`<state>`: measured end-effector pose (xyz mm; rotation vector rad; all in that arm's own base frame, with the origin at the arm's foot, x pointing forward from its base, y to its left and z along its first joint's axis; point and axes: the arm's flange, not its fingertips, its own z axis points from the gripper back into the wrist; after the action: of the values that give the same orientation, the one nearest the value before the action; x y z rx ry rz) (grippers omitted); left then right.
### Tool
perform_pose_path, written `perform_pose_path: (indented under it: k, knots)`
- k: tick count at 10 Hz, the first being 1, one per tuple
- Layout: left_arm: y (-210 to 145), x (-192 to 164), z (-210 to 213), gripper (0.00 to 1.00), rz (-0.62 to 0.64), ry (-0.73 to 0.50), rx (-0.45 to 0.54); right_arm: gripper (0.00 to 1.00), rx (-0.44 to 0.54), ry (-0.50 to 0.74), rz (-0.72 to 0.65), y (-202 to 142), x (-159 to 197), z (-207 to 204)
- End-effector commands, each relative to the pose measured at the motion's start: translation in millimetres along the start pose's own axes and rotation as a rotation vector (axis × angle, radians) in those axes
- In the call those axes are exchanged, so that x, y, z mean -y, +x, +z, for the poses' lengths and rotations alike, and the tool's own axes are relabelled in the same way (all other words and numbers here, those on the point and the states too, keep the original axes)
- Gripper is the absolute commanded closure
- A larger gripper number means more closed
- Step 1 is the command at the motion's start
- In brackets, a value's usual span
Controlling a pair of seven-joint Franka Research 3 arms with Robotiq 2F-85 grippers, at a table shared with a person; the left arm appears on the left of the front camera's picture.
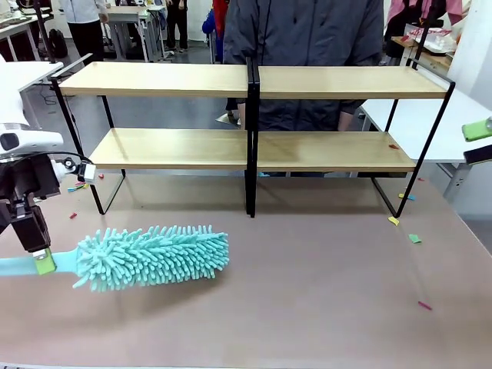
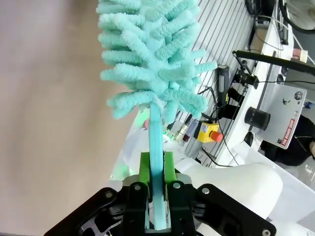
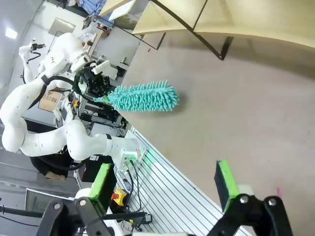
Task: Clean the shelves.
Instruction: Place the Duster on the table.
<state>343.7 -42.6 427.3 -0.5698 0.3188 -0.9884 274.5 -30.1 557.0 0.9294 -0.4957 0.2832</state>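
Observation:
The shelves [image 1: 254, 81] stand at the table's far side, two long light-wood boards on a thin black frame with a central upright; their boards [image 3: 236, 19] also run along the top of the right wrist view. A teal fluffy duster [image 1: 154, 256] hovers low over the table at front left, its flat handle held by my left gripper [image 1: 40, 260]. The left wrist view shows the green pads [image 2: 143, 169] shut on the handle, the duster head [image 2: 152, 49] above. My right gripper [image 3: 165, 187] is open with nothing between its fingers, and a green pad [image 1: 478, 128] shows at the right edge.
A person in a dark jacket [image 1: 307, 38] stands behind the shelves. Small coloured paper scraps [image 1: 413, 237] lie on the brown tabletop at right and near the left leg of the rack. White tables [image 1: 430, 123] flank the rack.

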Motion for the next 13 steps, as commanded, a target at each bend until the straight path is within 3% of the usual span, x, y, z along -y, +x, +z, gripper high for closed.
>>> perform_pose_path:
  k: [1, 2, 3, 4, 6, 8, 9, 11, 12, 13]
  knots:
    - [1.0, 8.6, 2.5, 0.64, 0.003, -0.012, 0.016, 0.0, 0.01, 0.016, 0.02, 1.1, -1.0, -0.9]
    - [-1.4, 8.8, 1.6, 0.29, 0.017, 0.009, 0.02, 0.0, 0.01, 0.016, 0.02, 1.1, -1.0, -0.9]
    - [-2.9, 8.1, 2.4, 0.05, 0.025, 0.029, 0.035, 0.0, 0.01, 0.016, 0.02, 1.1, -1.0, -0.9]
    - [-2.9, 6.8, 6.7, 0.0, 0.057, 0.094, 0.093, 0.0, 0.01, 0.016, 0.02, 1.1, -1.0, -0.9]
    - [-21.3, 2.2, 46.8, 0.0, 0.215, 0.338, 0.37, 0.0, 0.01, 0.016, 0.02, 1.1, -1.0, -0.9]
    - [-56.9, 14.5, 77.2, 0.0, 0.275, 0.296, 0.538, 0.0, 0.01, 0.016, 0.02, 1.1, -1.0, -0.9]
    - [-72.0, 29.1, 80.6, 0.0, 0.264, 0.2, 0.612, 0.0, -0.005, -0.006, -0.001, -2.2, -0.5, 0.6]
    - [-98.0, 46.5, 87.6, 0.0, 0.328, -0.209, 0.944, 0.0, 0.064, 0.126, -0.166, 6.3, -5.3, 12.0]
    - [-101.7, 44.4, 88.2, 0.0, 0.344, -0.329, 1.049, 0.0, 0.074, 0.225, -0.284, 9.7, -2.4, 18.2]
    - [-102.9, 41.4, 87.3, 0.0, 0.371, -0.428, 1.087, 0.0, 0.101, 0.267, -0.4, 11.0, 4.7, 26.7]
